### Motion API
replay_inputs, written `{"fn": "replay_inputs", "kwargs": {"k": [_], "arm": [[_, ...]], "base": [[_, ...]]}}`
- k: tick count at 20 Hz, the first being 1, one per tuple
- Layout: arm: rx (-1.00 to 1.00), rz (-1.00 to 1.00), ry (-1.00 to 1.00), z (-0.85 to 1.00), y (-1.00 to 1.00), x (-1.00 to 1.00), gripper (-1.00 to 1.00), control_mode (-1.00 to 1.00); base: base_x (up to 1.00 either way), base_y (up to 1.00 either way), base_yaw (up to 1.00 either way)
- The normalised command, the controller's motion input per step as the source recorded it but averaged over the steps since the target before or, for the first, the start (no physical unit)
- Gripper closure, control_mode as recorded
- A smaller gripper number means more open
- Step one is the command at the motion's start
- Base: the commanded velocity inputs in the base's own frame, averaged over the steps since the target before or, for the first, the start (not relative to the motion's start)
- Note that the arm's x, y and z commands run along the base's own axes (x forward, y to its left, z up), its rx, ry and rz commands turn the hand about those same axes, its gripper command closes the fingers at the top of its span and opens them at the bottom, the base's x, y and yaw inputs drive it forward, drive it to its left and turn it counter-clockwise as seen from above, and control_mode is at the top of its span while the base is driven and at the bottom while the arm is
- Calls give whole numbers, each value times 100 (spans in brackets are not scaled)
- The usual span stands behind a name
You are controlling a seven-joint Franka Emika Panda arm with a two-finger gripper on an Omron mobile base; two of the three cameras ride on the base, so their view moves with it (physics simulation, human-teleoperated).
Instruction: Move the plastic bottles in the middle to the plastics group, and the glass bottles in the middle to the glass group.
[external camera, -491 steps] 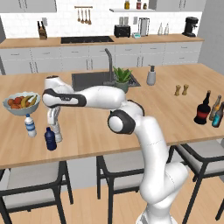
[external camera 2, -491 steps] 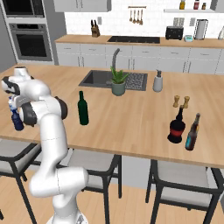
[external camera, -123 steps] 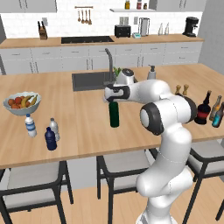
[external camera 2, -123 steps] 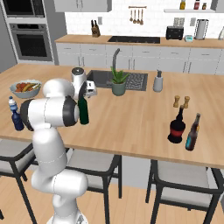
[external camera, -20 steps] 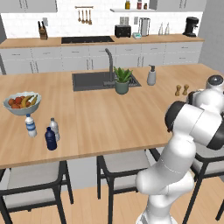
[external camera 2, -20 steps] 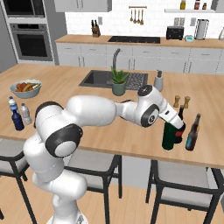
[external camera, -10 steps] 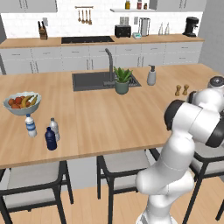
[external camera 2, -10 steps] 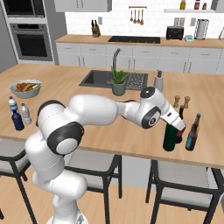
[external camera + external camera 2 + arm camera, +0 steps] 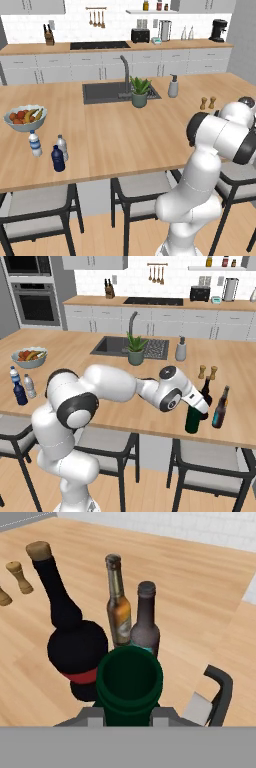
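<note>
Two fingertips of the gripper (image 9: 129,718) clamp the green wine bottle (image 9: 129,684), with the black bottle (image 9: 75,647), amber bottle (image 9: 117,607) and teal bottle (image 9: 145,624) just beyond

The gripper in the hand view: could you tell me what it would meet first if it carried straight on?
The green bottle it is shut on already fills that line; beneath it, probably the counter.

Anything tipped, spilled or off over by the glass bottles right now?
Nothing stands out. The green bottle is upright in the gripper, jaws shut on its neck, close beside the black bottle, brown bottle and teal bottle, all standing. No spill on the counter.
</note>
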Motion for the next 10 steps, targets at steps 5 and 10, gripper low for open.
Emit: {"fn": "replay_inputs", "kwargs": {"k": [5,10], "arm": [[0,0,-2,-1,-8,10,100,-100],[0,0,-1,0,-14,12,100,-100]], "base": [[0,0,0],[0,0,0]]}}
